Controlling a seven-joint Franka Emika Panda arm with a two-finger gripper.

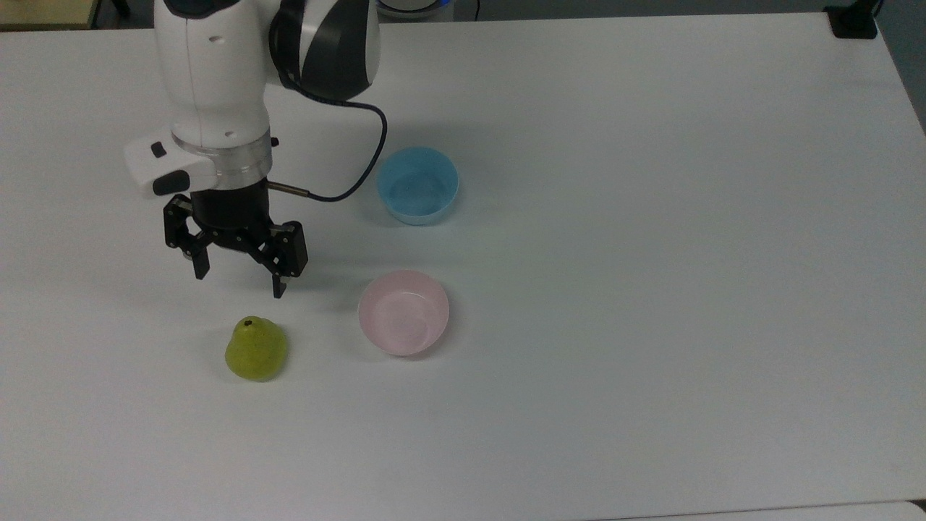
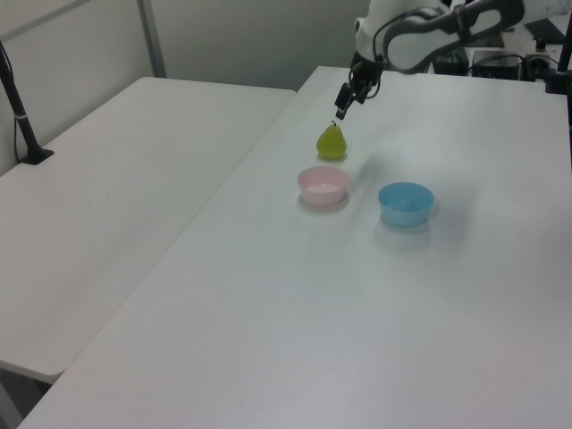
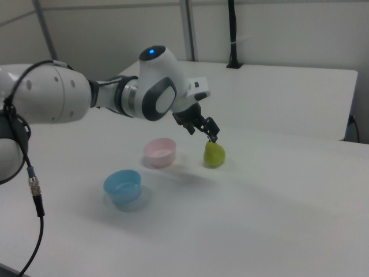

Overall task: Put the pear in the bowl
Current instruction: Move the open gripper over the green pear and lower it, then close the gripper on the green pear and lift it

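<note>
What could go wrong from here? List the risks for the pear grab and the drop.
1. The pear stands upright and free on the table; the open gripper could nudge its narrow top and tip or roll it.
2. The pink bowl sits close beside the pear, so a fall might knock it.
3. The blue bowl is near and alike in size, so the drop could go there.
</note>
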